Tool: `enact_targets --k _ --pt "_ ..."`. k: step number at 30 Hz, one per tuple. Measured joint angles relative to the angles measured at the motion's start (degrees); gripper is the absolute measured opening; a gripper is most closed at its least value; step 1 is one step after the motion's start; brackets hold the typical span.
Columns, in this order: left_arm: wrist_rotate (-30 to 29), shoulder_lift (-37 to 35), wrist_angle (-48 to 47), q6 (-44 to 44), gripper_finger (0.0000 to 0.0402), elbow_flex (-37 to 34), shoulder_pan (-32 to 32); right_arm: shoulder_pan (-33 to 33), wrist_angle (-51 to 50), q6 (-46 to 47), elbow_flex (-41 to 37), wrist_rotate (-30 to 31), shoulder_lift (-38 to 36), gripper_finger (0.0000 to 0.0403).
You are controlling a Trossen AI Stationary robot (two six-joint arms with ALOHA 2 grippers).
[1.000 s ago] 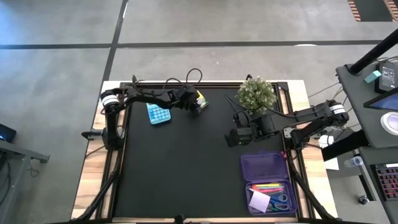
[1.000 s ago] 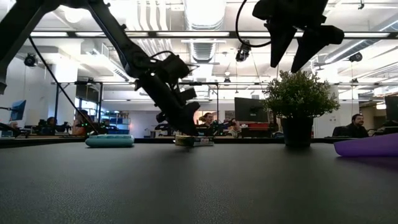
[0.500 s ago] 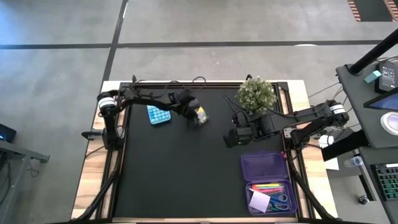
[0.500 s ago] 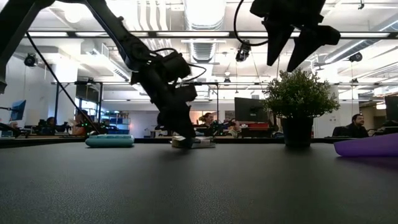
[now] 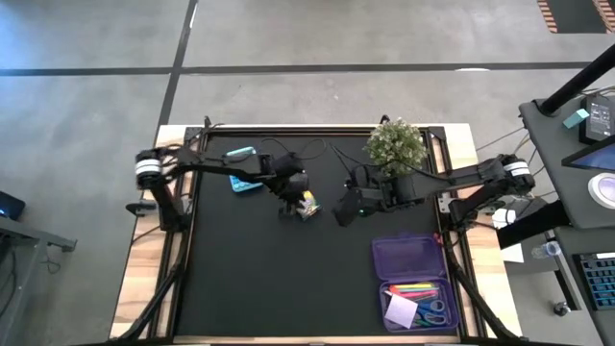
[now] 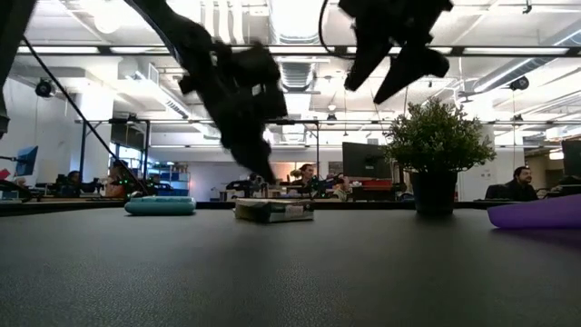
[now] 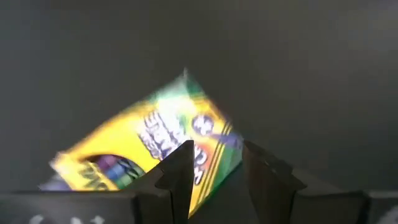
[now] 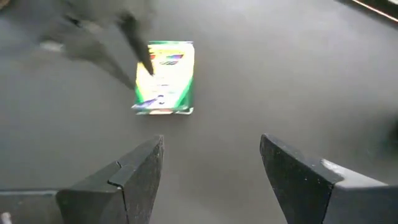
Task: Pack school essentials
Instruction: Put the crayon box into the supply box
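Case: purple, translucent, open, near the desk's right front corner. Lid half bare; tray half at the front holds the goods.
Case contents: pens in pink, green and orange lie side by side along the tray's back; white pad at its front left; blue-handled scissors beside the pad on the right.
Crayon box: yellow and green, lying flat on the desk, near the middle, well apart from the case. In the low view it rests on the surface.
Left hand: just above the crayon box on its left side. Fingers stand slightly parted over the box's edge; the box lies on the desk, not held.
Right hand: in the air, right of the crayon box, between box and plant. Fingers spread wide, gripping nothing; the box shows ahead of them.
Plant: bushy, green, dark pot, at the desk's back right, close behind the right arm.
Teal item: flat, with keys, at the back left of the desk, partly under the left arm; seen in the low view left of the box.
Obstructions: bare desk surface between crayon box and case; the right hand hangs above that stretch.
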Motion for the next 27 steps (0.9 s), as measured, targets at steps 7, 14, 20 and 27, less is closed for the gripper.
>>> enact_targets --k 7,14,20,27 --pt "-9.5 -8.4 -3.0 -19.2 0.0118 -3.2 -0.2 -3.2 1.2 7.4 -0.1 0.0 6.3 0.0256" --pt "-21.0 -13.3 -2.5 -38.6 0.0118 -10.6 0.0 -6.0 4.4 12.6 -0.1 -1.6 14.6 0.0256" --pt "-21.7 -11.9 7.2 -42.5 0.0118 -14.7 -0.2 -8.1 7.7 13.9 -0.1 -1.7 19.2 0.0256" --pt "-22.5 -11.3 11.5 -33.8 0.0118 -17.1 -0.7 -8.4 11.5 12.8 -0.1 -1.8 20.0 0.0256"
